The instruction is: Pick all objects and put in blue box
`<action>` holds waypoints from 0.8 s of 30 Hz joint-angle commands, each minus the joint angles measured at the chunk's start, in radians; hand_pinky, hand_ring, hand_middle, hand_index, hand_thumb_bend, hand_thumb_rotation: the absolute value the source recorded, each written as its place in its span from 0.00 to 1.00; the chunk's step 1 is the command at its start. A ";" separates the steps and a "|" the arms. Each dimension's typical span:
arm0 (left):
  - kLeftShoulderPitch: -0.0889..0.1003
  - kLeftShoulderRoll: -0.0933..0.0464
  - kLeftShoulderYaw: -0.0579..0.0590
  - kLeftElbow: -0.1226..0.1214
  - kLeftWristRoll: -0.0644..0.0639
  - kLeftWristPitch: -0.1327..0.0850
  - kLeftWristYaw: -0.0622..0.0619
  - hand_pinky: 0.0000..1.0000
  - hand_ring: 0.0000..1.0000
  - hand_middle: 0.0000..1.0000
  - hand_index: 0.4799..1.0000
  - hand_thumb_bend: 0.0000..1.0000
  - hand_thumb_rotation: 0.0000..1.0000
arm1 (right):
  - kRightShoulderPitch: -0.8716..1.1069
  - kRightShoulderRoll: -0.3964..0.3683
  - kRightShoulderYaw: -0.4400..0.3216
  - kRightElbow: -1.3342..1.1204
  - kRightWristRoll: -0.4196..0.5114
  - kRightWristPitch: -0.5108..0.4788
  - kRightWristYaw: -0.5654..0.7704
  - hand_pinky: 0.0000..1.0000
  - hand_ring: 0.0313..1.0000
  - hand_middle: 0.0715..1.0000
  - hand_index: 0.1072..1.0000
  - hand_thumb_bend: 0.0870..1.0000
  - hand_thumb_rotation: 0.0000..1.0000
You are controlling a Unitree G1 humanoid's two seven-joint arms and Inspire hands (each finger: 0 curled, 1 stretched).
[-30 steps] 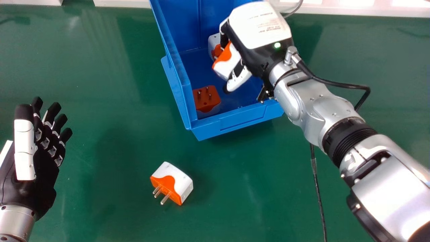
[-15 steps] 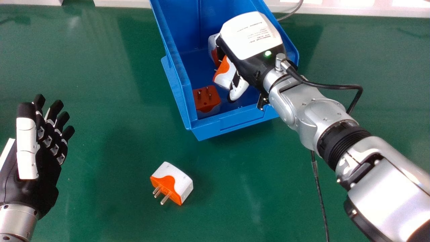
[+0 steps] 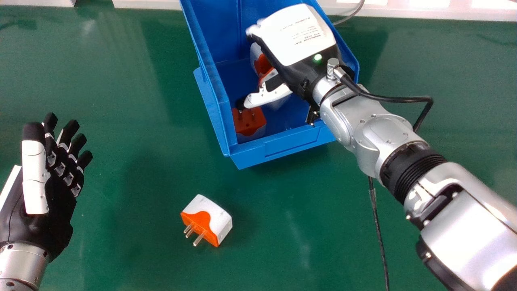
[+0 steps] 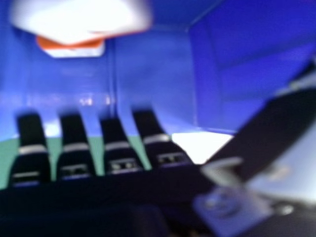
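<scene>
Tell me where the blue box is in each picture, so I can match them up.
Head view: upper middle, the blue box sits beyond the loose adapter and under the right hand.
Right hand view: the box's inner walls rise beyond the hand's straight fingers.
Shared landmark: the right hand itself.

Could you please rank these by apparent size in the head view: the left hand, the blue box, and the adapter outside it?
1. Blue box, the largest, even partly behind the right hand
2. Left hand
3. Adapter outside the box, clearly the smallest
</scene>
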 commanded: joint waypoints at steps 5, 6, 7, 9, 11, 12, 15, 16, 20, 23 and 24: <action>-0.010 0.001 -0.002 -0.008 0.002 -0.022 0.000 1.00 1.00 1.00 1.00 0.82 0.98 | 0.020 -0.034 -0.033 -0.063 0.026 -0.005 -0.072 0.93 1.00 1.00 1.00 0.51 0.83; -0.010 0.001 -0.002 -0.006 0.000 -0.022 -0.002 1.00 1.00 1.00 1.00 0.82 0.98 | 0.035 -0.042 -0.039 -0.083 0.030 -0.008 -0.088 0.93 1.00 1.00 1.00 0.49 0.84; -0.011 0.001 -0.001 -0.003 -0.002 -0.024 -0.007 1.00 1.00 1.00 1.00 0.82 0.98 | 0.055 -0.052 -0.045 -0.110 0.033 -0.013 -0.106 0.93 1.00 1.00 1.00 0.47 0.84; -0.010 0.001 -0.001 -0.005 0.000 -0.023 -0.004 1.00 1.00 1.00 1.00 0.81 0.99 | 0.111 -0.082 -0.055 -0.189 0.036 -0.027 -0.143 0.95 1.00 1.00 1.00 0.43 0.84; -0.007 -0.001 0.001 -0.010 -0.001 -0.019 0.001 1.00 1.00 0.99 0.99 0.82 0.99 | 0.185 -0.118 -0.067 -0.289 0.038 -0.050 -0.177 0.96 1.00 1.00 0.99 0.39 0.86; -0.005 -0.001 0.003 -0.012 -0.004 -0.018 0.001 1.00 1.00 0.99 0.99 0.82 0.98 | 0.230 -0.138 -0.076 -0.349 0.039 -0.060 -0.188 0.96 1.00 1.00 1.00 0.37 0.86; 0.002 0.001 0.005 -0.022 -0.008 -0.012 -0.001 1.00 1.00 0.99 0.98 0.82 0.98 | 0.373 -0.194 -0.108 -0.536 0.037 -0.071 -0.202 0.94 1.00 1.00 1.00 0.33 0.88; 0.006 0.001 0.006 -0.026 -0.008 -0.010 0.001 1.00 1.00 0.99 0.99 0.82 0.98 | 0.422 -0.212 -0.119 -0.598 0.036 -0.072 -0.199 0.95 1.00 1.00 1.00 0.31 0.90; 0.020 0.000 0.007 -0.047 0.000 -0.003 0.016 1.00 1.00 0.99 1.00 0.84 0.97 | 0.628 -0.276 -0.167 -0.804 0.048 -0.114 -0.220 0.89 0.99 1.00 1.00 0.29 0.96; 0.030 0.000 0.007 -0.058 0.000 -0.001 0.021 1.00 1.00 1.00 1.00 0.84 0.96 | 0.788 -0.317 -0.196 -0.931 0.053 -0.150 -0.218 0.86 0.97 1.00 1.00 0.31 0.98; 0.033 0.000 0.007 -0.062 -0.003 0.001 0.020 1.00 1.00 1.00 1.00 0.84 0.96 | 0.838 -0.331 -0.204 -0.971 0.051 -0.164 -0.220 0.86 0.97 1.00 1.00 0.32 0.98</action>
